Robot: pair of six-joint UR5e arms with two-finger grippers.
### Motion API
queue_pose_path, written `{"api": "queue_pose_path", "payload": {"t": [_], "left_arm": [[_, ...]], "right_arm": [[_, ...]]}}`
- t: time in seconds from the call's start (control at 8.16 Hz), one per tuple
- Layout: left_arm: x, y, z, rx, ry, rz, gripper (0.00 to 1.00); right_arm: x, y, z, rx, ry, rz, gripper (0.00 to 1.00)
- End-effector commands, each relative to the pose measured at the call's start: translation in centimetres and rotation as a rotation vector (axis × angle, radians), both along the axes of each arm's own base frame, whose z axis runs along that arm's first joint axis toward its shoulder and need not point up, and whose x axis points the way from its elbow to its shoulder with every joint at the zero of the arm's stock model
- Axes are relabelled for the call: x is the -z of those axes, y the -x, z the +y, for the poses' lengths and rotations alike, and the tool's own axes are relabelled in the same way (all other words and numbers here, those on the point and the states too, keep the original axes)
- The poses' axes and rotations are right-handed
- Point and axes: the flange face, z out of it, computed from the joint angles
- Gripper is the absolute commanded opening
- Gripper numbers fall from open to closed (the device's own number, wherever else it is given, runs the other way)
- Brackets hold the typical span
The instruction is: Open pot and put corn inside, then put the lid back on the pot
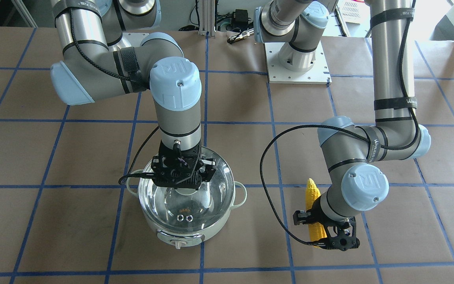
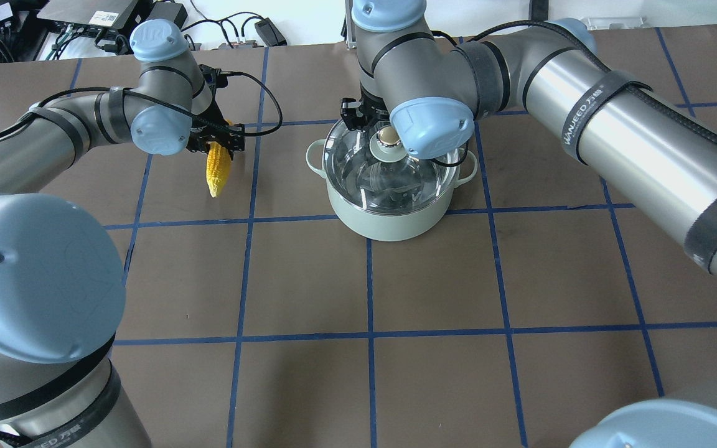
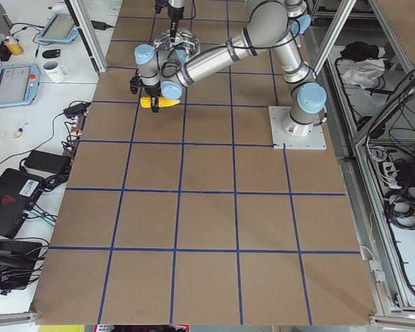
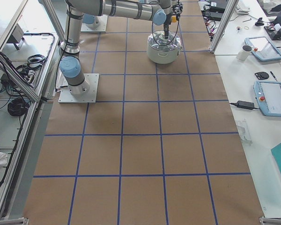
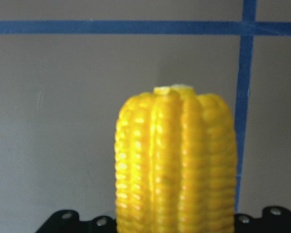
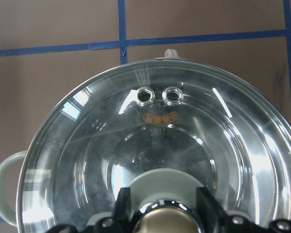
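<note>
**Lid grip closing, corn in hand: handling notes**

Right pincer [image 6: 167, 217]: its fingers [image 6: 127, 206] stand on either side of the lid's knob [image 2: 388, 135]. The pads are still closing on it, so I log the pincer as not yet clamped on the knob. The lid [image 6: 160, 141] lies across the mouth of the pot [image 2: 389, 221], lower centre of the front-facing frame. I cannot tell whether its rim has come clear.

Judgement on the lid:
- It is glass, so stiff and breakable, with some weight.
- The smooth rounded knob is the only sensible hold, and it could slip.
- I should lift straight up, keep it level and set it down softly on the surface [image 2: 309, 280].

Left pincer [image 1: 316, 228]: it is closed across the corn [image 1: 313, 197], toward the thick end. The cob sits lower right in the front-facing frame, well apart from the pot, with its pale tip toward the top of that frame. I cannot tell whether it rests on the surface or hangs just off it.

Judgement on the corn:
- It is probably light and rigid, and the ribbed kernels give good purchase.
- Held off-centre, the long end may pivot.
- It looks shorter than the pot is wide, so I expect no need to lower it tilted, tip first.

The pot's control knob [image 1: 178, 244] faces the bottom of the front view. I expect the body is heavy enough to stay put when the lid comes off.
</note>
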Motion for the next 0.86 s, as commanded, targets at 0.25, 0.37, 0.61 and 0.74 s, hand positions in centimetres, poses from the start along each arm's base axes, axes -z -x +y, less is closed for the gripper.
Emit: {"api": "queue_pose_path", "payload": {"t": [0.25,0.37,0.61,0.74], "left_arm": [[-7.9,0.7,3.9,-0.067,-0.082,0.008,0.00],[-8.1,0.8,4.4,-0.067,-0.117,0.008,0.00],[-9.6,2.0,4.4,-0.084,-0.092,0.009,0.00],[-10.9,4.6,4.4,-0.056,-0.066,0.005,0.00]], "right_arm": [[-7.9,1.5,2.5,-0.005,0.081,-0.020,0.34],[-10.8,2.9,4.4,0.002,0.051,-0.012,0.34],[-15.6,6.8,7.6,0.009,0.005,-0.005,0.31],[-18.3,8.4,9.6,-0.069,0.014,0.014,0.31]]}}
